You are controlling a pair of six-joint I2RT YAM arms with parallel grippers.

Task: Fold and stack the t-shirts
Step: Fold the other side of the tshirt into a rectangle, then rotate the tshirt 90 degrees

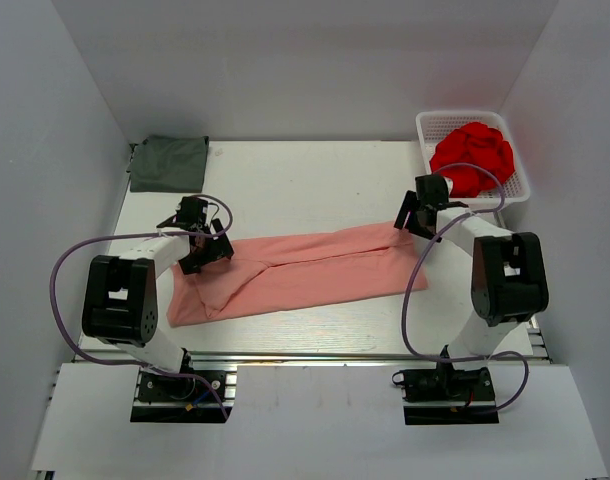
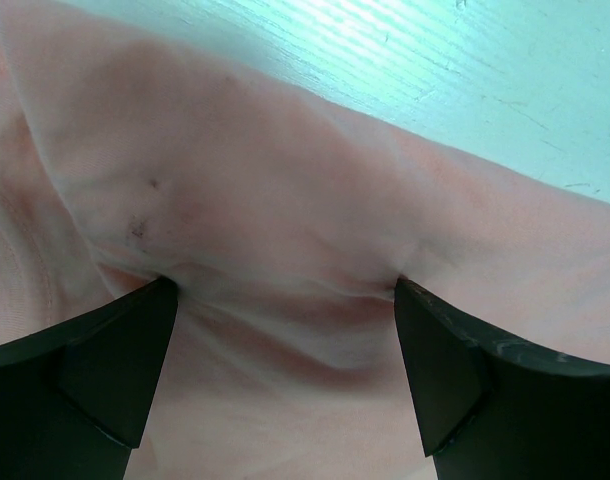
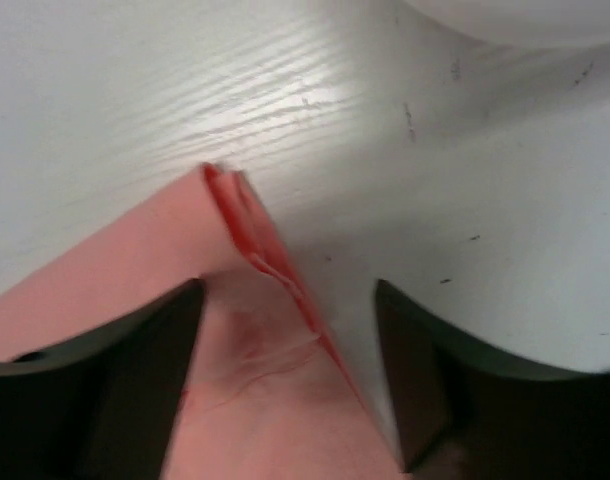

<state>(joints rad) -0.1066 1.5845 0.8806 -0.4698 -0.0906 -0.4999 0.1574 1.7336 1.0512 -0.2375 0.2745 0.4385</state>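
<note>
Salmon-pink shirt (image 1: 295, 272) lies across the table (image 1: 315, 180), folded lengthwise into a strip; cross folds and stacking remain. Grey-green shirt (image 1: 169, 163) sits folded at the far-left corner. Left gripper (image 1: 207, 248) and right gripper (image 1: 415, 215) are over the strip's ends, jaws apart, holding nothing.

Both arms bend forward and low; left pincer (image 2: 285, 297) and right pincer (image 3: 290, 300) point down, jaws spread apart.

We are looking down at a white wood-grain table (image 1: 315, 180), which a plain white back wall (image 1: 305, 60), left wall (image 1: 35, 200) and right wall (image 1: 585, 200) are closing in, while soft light is laying a pale glint (image 3: 275, 105) on its surface and a metal rail (image 1: 315, 357) is running along its near edge.
</note>
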